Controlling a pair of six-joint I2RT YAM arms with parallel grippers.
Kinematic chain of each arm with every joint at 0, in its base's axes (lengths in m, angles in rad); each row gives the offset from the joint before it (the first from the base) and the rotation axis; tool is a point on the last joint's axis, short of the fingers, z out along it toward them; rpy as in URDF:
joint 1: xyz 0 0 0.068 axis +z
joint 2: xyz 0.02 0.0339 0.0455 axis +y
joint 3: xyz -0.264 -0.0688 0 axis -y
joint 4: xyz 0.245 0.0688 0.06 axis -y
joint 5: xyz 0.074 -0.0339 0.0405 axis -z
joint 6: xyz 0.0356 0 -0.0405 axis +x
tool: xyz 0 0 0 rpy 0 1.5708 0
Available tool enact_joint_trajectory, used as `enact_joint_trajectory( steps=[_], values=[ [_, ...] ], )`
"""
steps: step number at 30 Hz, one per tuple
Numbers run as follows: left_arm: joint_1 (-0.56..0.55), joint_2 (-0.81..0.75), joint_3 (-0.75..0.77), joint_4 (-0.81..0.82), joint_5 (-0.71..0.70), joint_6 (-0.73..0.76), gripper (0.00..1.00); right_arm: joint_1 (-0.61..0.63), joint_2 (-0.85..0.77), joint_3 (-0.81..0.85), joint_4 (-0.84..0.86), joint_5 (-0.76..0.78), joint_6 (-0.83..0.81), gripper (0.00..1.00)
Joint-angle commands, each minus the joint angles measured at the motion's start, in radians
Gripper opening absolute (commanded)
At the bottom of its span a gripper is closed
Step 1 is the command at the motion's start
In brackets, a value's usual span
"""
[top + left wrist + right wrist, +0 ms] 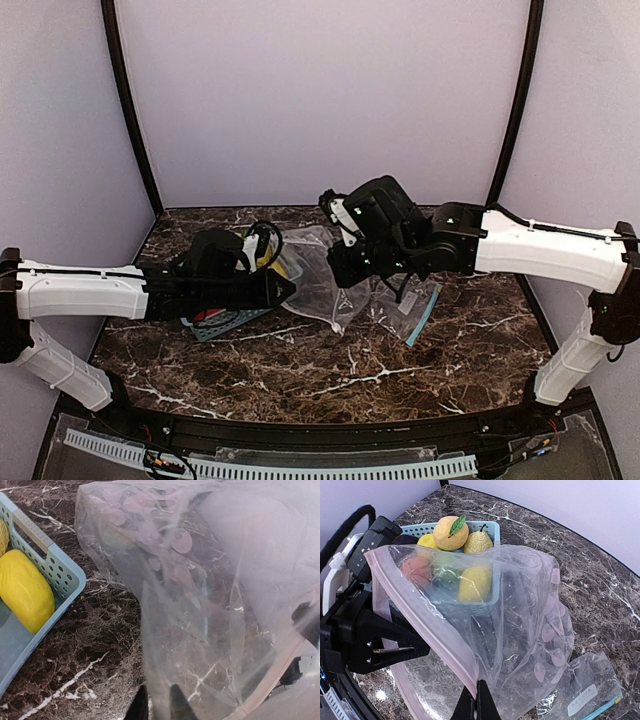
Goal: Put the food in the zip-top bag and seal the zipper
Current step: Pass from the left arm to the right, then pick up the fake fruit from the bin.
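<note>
The clear zip-top bag [318, 285], printed with pink dots and edged by a pink zipper strip [427, 625], hangs between both grippers above the marble. My right gripper [478, 692] is shut on the strip at the mouth's edge. My left gripper [159, 694] is at the bag film [200, 605] with its dark fingertips apart. The food lies in the light-blue basket [488, 527]. An orange with a leaf [450, 533] and a pale pear [478, 542] show above the bag. Through the film a yellow piece [475, 582] and a red piece [416, 569] are visible. A yellow lemon [25, 590] also shows in the left wrist view.
The basket [215, 325] sits under the left arm [80, 290], close to the bag. A second flat bag with a blue zipper [420, 310] lies on the marble to the right, below the right arm [540, 245]. Black frame posts [130, 110] flank the back wall.
</note>
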Motion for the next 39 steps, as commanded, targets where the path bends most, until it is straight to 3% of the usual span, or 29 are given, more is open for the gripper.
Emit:
enact_joint_trajectory(
  steps=[1, 4, 6, 11, 17, 22, 33, 39],
  values=[
    [0.011, -0.035, -0.024, -0.039, -0.001, 0.080, 0.26, 0.005, -0.012, 0.024, -0.027, 0.038, 0.026, 0.00],
    [0.011, -0.078, -0.018, 0.001, 0.112, 0.161, 0.61, 0.005, 0.009, 0.053, -0.075, 0.071, 0.044, 0.00],
    [0.011, -0.120, -0.009, 0.012, 0.173, 0.220, 0.75, 0.005, 0.026, 0.076, -0.103, 0.093, 0.063, 0.00],
    [0.012, -0.252, 0.025, -0.101, 0.271, 0.337, 0.91, 0.005, 0.083, 0.148, -0.175, 0.120, 0.104, 0.00],
    [0.079, -0.372, 0.062, -0.322, 0.284, 0.358, 0.97, 0.005, 0.136, 0.213, -0.211, 0.141, 0.112, 0.00],
    [0.263, -0.380, 0.070, -0.442, 0.300, 0.345, 0.98, -0.001, 0.168, 0.250, -0.211, 0.121, 0.106, 0.00],
    [0.542, -0.155, 0.139, -0.392, 0.310, 0.376, 0.97, -0.018, 0.194, 0.265, -0.191, 0.044, 0.121, 0.00],
    [0.620, 0.010, 0.212, -0.327, 0.316, 0.433, 0.95, -0.019, 0.196, 0.266, -0.187, 0.036, 0.127, 0.00]
  ],
)
